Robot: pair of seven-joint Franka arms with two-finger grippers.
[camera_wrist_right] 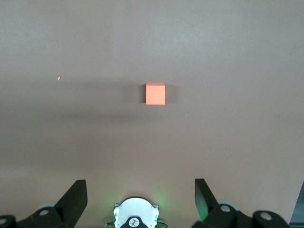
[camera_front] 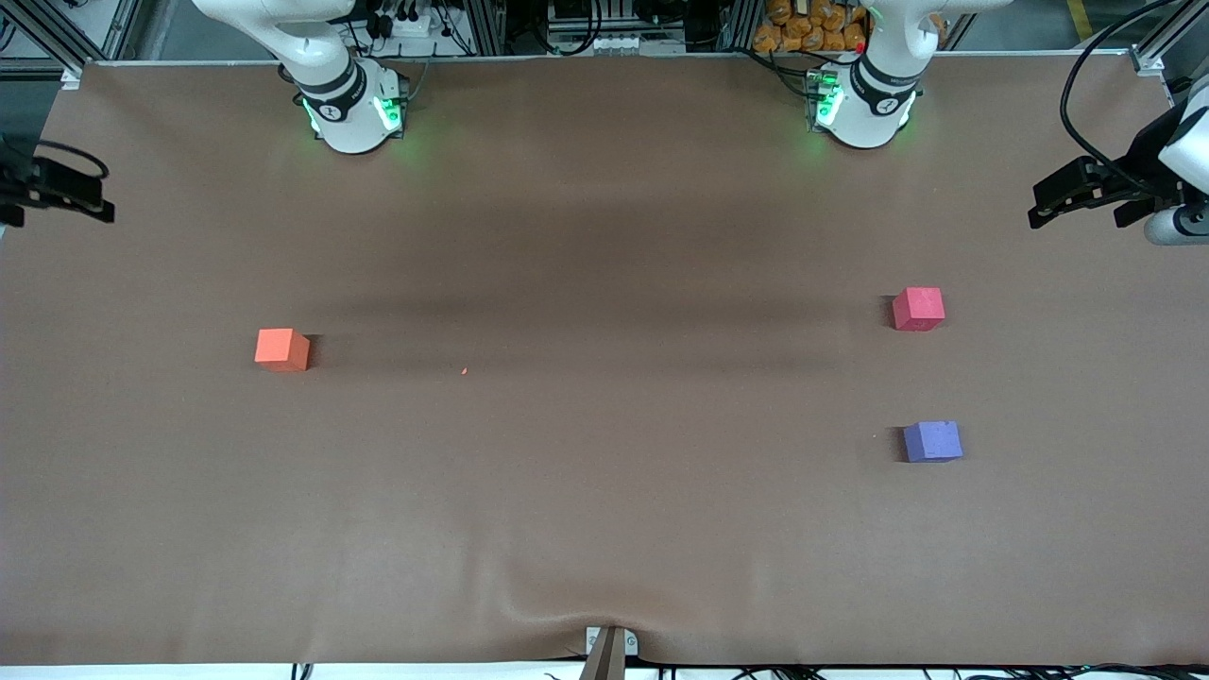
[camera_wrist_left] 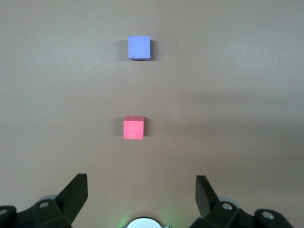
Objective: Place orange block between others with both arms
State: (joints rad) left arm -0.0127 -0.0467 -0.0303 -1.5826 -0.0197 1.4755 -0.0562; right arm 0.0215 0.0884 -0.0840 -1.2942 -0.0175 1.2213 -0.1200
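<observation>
The orange block (camera_front: 281,349) (camera_wrist_right: 155,93) lies alone on the brown table toward the right arm's end. The others lie toward the left arm's end: a pinkish-red cube (camera_front: 918,309) (camera_wrist_left: 134,128) and, nearer the front camera, a purple-blue cube (camera_front: 932,441) (camera_wrist_left: 139,47), with a bare gap between them. My left gripper (camera_front: 1081,203) (camera_wrist_left: 141,192) hangs high over the left arm's end of the table, open and empty. My right gripper (camera_front: 57,194) (camera_wrist_right: 140,194) hangs high over the right arm's end, open and empty. Neither touches a block.
Both arm bases (camera_front: 354,109) (camera_front: 864,104) glow green along the table's edge farthest from the front camera. A tiny orange crumb (camera_front: 464,371) (camera_wrist_right: 59,79) lies near the middle. The brown cover wrinkles (camera_front: 604,604) at the edge nearest that camera, above a small mount (camera_front: 609,650).
</observation>
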